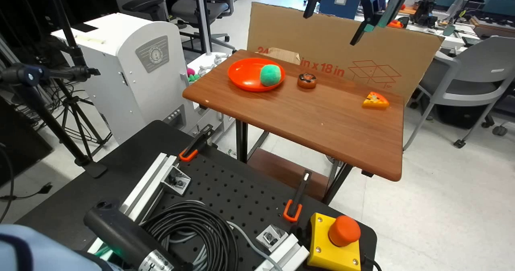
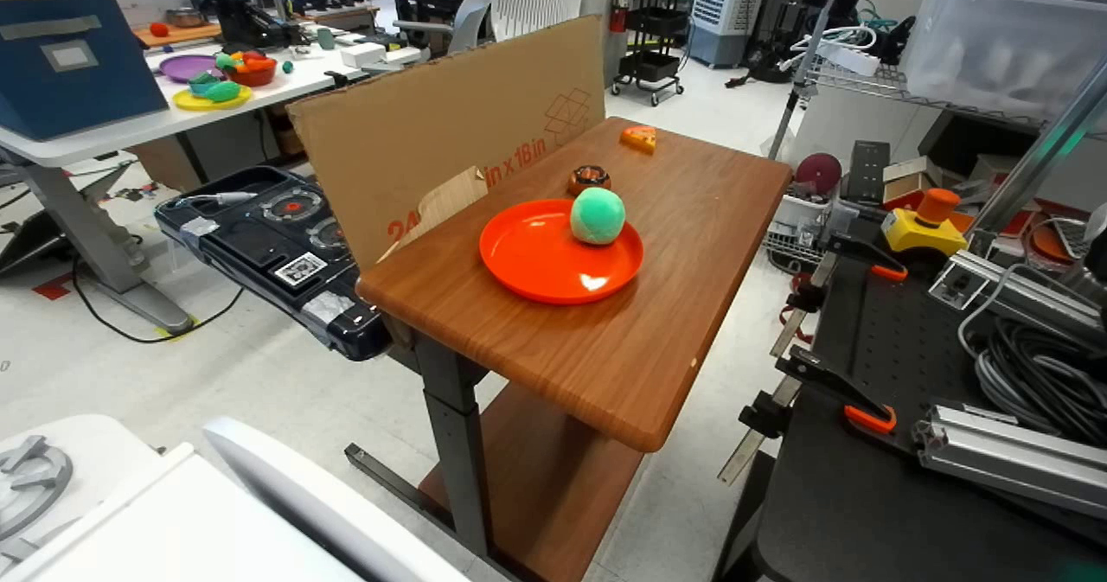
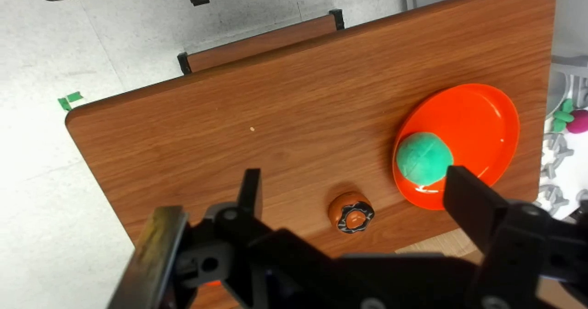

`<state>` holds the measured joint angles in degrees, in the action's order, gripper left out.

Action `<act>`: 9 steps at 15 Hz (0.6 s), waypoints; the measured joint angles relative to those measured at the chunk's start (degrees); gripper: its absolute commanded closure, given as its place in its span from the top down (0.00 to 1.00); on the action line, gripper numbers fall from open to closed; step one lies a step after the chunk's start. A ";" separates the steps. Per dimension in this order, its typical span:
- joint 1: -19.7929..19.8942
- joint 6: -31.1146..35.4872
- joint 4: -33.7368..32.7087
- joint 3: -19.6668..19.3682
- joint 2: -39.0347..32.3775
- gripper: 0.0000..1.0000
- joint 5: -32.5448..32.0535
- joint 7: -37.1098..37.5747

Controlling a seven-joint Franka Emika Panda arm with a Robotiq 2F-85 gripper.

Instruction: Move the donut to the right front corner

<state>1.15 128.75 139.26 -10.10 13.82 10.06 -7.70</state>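
Observation:
The donut [image 1: 307, 81] is a small brown toy with wavy dark icing. It lies on the wooden tabletop near the cardboard edge, beside the plate, and shows in both exterior views [image 2: 589, 180] and the wrist view [image 3: 351, 212]. The tabletop corner nearest the black table, on the side away from the plate, is at the front right in an exterior view [image 1: 389, 167]; it also shows at the far right in an exterior view [image 2: 770, 173] and at top left in the wrist view [image 3: 85, 118]. My gripper [image 1: 332, 28] is open and empty, high above the tabletop; the donut appears between its fingers [image 3: 353, 176].
An orange-red plate [image 1: 245, 71] holds a green ball [image 1: 270, 75] beside the donut. A toy pizza slice [image 1: 375, 100] lies towards the tabletop's other end. A cardboard panel [image 1: 322, 47] stands along the back edge. A black table [image 1: 241, 190] with clamps stands in front.

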 measured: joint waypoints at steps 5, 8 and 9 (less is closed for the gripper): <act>0.00 4.00 -7.24 3.02 -9.74 1.00 -1.38 5.41; -0.09 6.43 -13.29 5.03 -18.07 1.00 -5.20 10.38; -0.19 7.33 -15.28 5.51 -20.90 1.00 -6.97 12.21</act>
<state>0.96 136.08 123.98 -4.60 -7.08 3.09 4.51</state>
